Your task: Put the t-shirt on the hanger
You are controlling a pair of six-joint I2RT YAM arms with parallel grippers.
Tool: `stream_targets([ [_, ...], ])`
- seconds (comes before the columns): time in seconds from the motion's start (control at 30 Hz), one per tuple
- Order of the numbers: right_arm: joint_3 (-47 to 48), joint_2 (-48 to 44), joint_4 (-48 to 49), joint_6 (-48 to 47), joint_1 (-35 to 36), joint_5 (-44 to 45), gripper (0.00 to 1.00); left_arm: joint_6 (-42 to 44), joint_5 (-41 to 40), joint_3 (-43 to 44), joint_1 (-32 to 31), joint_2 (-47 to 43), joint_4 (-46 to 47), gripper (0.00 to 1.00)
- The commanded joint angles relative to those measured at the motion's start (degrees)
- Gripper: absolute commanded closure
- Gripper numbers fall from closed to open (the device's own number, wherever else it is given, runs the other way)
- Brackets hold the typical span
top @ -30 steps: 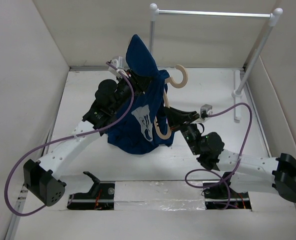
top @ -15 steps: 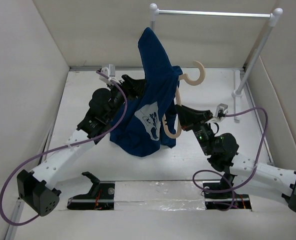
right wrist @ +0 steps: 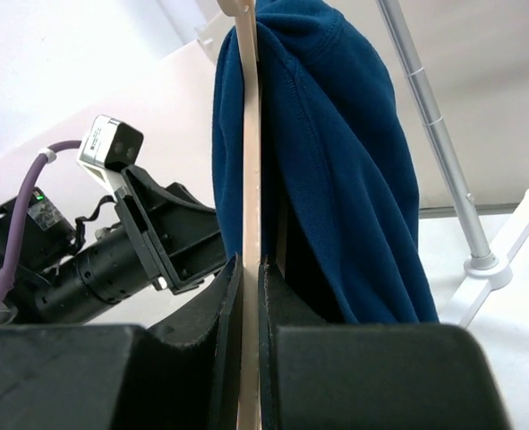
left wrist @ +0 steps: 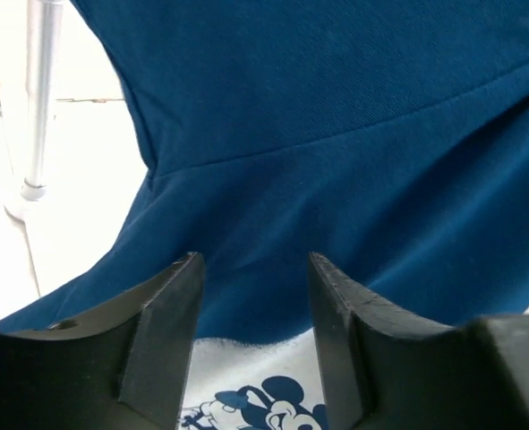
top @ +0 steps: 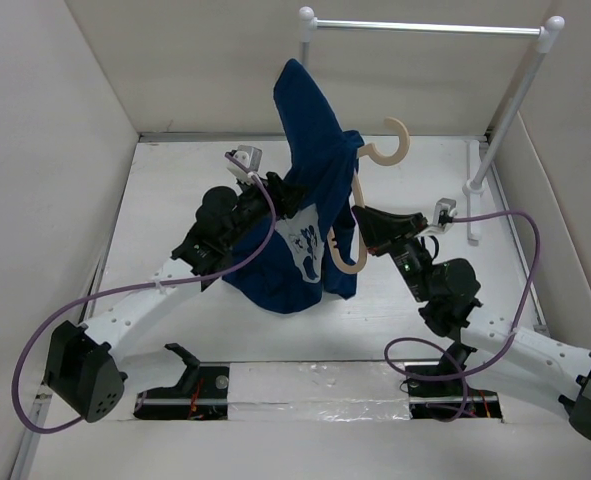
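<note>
The R gripper is closed on the hanger. In the R wrist view both fingers are pressed flat on the thin wood, w/ no gap. The hanger is held on edge, nearly upright, w/ the hook toward the rack.

The L gripper is opened. Its jaws stand apart just in front of the t-shirt, and no cloth is seen pinched between them. The chest print is seen low in the gap.

The t-shirt is draped over the upper end of the hanger in a tall peak. The lower hanger end is left bare on the R side of the cloth, approx. beside the hem. Whether the hem rests on the table cannot be told.

Vs. 1 s ago, hanger and shirt have been lifted and carried toward the rack side. In the last half sec. they were hardly moved. Only the L wrist has been brought in closer to the cloth.

It is judged that one shoulder is inside the shirt and the other is not yet. The lifting seems finished, and the L arm is prob. being set for a new grasp, to pull the cloth over the bare end. If the grasp is taken too near the print, the shirt may be dragged off the upper end.
</note>
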Motion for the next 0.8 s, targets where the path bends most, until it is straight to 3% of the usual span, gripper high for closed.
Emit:
stream_targets([
  [0.0, 1.89, -1.07, 5.15, 2.41, -1.10, -3.62, 1.00, 2.19, 2.85, -0.19, -0.05, 0.29, 6.45, 0.55],
  [0.13, 2.51, -0.89, 5.24, 3.20, -1.62, -4.15, 1.00, 2.99, 4.08, 1.57, -0.05, 3.71, 6.09, 0.77],
  [0.2, 2.77, -0.98, 5.59, 3.55, -2.15, -4.33, 1.00, 3.16, 3.99, 1.93, -0.05, 4.51, 6.01, 0.96],
  [0.27, 2.95, -1.15, 5.85, 3.56, -2.67, -4.33, 1.00, 2.99, 3.99, 1.67, -0.05, 4.43, 6.18, 1.00],
  [0.67, 7.08, 0.16, 9.88, 0.57, -5.05, -3.36, 1.00, 0.53, 6.18, -6.94, -0.05, -0.85, 8.38, 1.00],
  [0.77, 9.09, 1.39, 8.86, -7.14, -2.08, 0.48, 1.00, 0.00, 8.03, -8.97, -0.05, -1.81, 8.29, 1.00],
])
